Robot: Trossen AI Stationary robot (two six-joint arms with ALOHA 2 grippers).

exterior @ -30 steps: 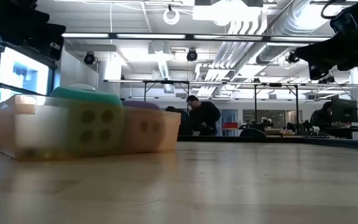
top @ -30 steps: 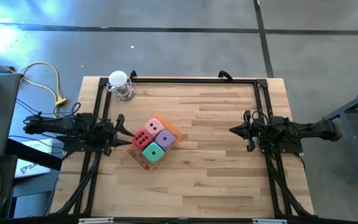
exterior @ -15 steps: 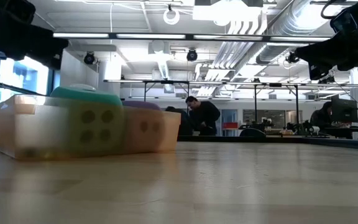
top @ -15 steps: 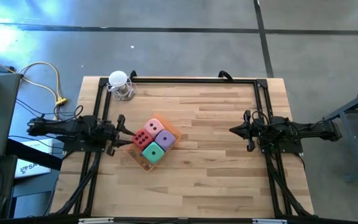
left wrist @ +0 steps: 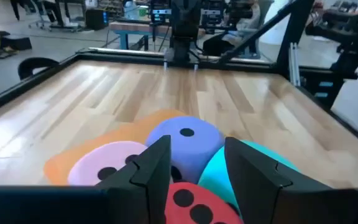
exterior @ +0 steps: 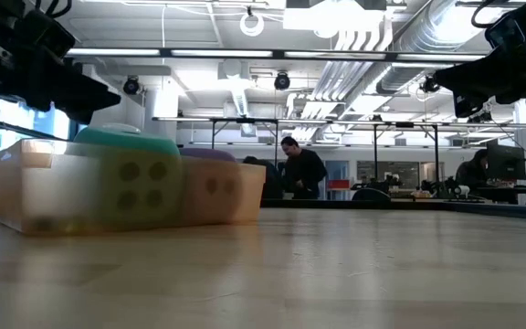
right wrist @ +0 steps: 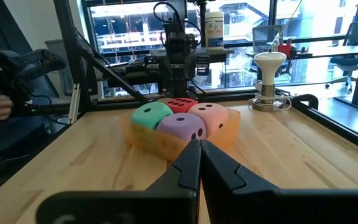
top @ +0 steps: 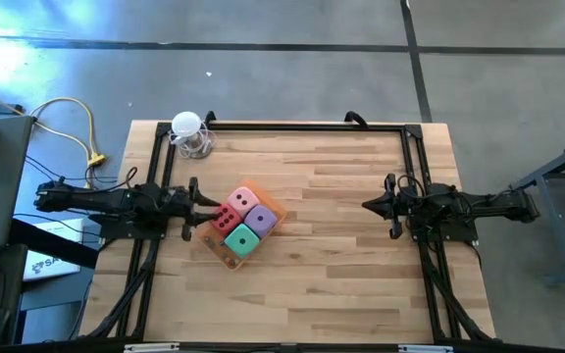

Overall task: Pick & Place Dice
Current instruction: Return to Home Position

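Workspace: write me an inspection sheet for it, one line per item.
Surface: wooden table, black frame rails along its edges.
Job's things: red die, pink die, purple die and teal die packed together in the orange tray, left of centre.
Clutter: white-topped stand at the back left corner.
Grippers: left gripper open, raised at the tray's left edge; right gripper shut, over the table's right side, apart from the dice.
Cables: yellow cable off the table's left.
Surroundings: person in the room beyond.

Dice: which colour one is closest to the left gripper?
The red die, right in front of the left gripper. The pink die, purple die and teal die sit farther from it.
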